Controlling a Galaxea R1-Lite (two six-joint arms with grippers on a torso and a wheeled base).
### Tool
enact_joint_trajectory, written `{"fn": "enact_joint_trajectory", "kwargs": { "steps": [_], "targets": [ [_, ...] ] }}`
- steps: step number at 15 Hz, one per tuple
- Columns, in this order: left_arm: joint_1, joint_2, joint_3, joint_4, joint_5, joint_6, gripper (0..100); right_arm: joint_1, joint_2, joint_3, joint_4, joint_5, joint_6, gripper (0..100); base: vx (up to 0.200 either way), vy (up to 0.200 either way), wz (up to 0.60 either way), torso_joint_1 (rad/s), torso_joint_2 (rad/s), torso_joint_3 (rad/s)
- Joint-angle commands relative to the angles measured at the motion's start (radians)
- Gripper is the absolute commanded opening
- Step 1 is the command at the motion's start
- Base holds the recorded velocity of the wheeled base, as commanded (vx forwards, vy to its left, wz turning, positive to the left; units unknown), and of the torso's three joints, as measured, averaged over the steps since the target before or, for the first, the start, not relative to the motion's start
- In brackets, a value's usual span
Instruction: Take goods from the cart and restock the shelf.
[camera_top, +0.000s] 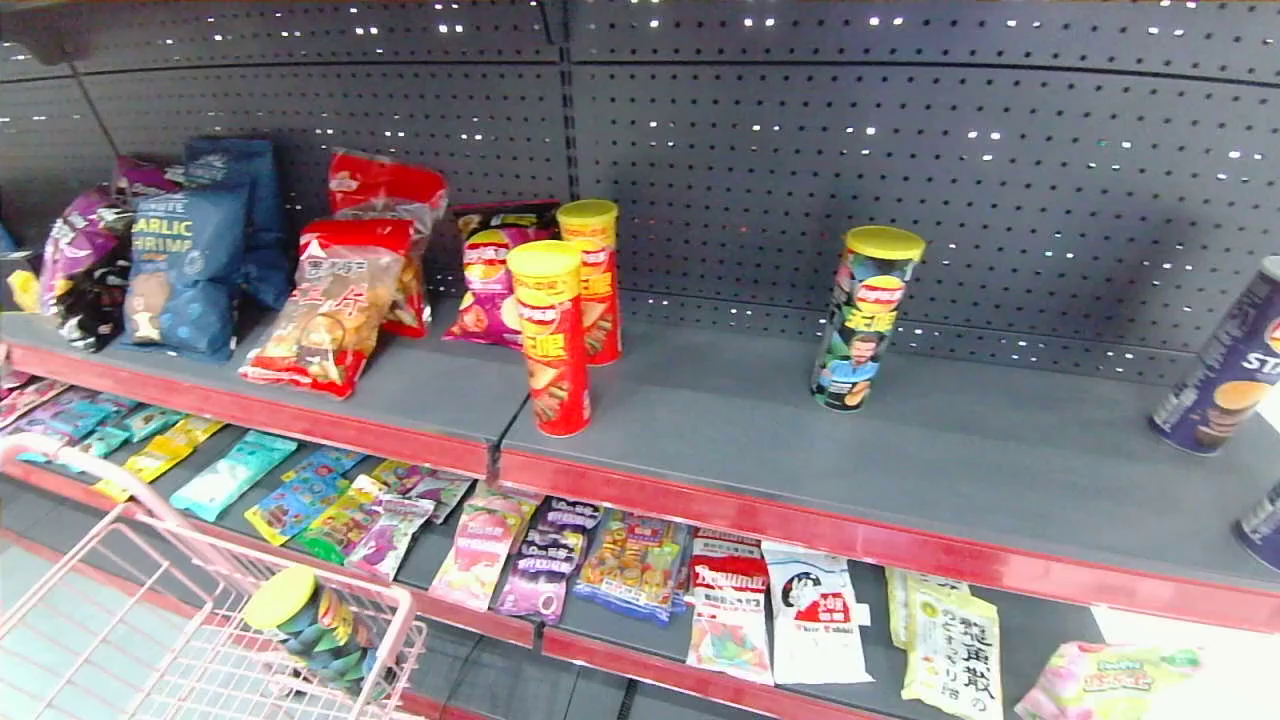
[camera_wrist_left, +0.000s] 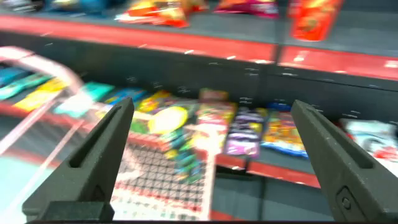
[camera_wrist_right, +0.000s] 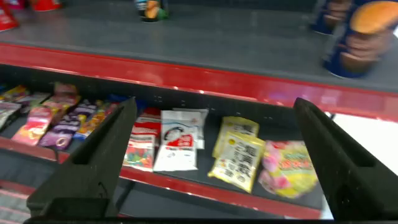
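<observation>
head view: the pink cart sits at the lower left with a yellow-lidded green can leaning inside it. a matching green can on the shelf stands upright on the grey top shelf, well apart from the two red cans to its left. snack bags are piled at the left end, blue cans are at the right edge, and flat packets line the lower shelf.

left wrist view: the left gripper has its fingers spread wide with nothing between them. past it, pretty blurry, you can make out the cart and the can in it, in front of the lower shelf.

right wrist view: the right gripper is also wide apart and holding nothing, facing the packets on the lower shelf, with the blue cans on the top shelf beyond.
</observation>
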Motion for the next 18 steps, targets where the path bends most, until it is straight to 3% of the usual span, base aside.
{"fn": "enact_joint_trajectory", "kwargs": {
  "steps": [1, 6, 10, 18],
  "targets": [
    [0.000, 0.001, 0.000, 0.000, 0.001, 0.000, 100, 0.000, 0.000, 0.000, 0.001, 0.000, 0.000, 100, 0.000, 0.000, 0.60, 0.002, 0.00, 0.002],
    [0.000, 0.001, 0.000, 0.000, 0.001, 0.000, 100, 0.000, 0.000, 0.000, -0.001, -0.001, 0.006, 100, 0.000, 0.000, 0.60, 0.005, 0.00, 0.004],
    [0.000, 0.001, 0.000, 0.000, 0.001, 0.000, 100, 0.000, 0.000, 0.002, -0.001, -0.001, 0.006, 100, 0.000, 0.000, 0.00, -0.019, 0.03, 0.025],
    [0.000, 0.001, 0.000, 0.000, 0.000, 0.000, 100, 0.000, 0.000, 0.000, -0.001, -0.001, 0.008, 100, 0.000, 0.000, 0.00, -0.140, 0.34, 0.189]
  ]
}}
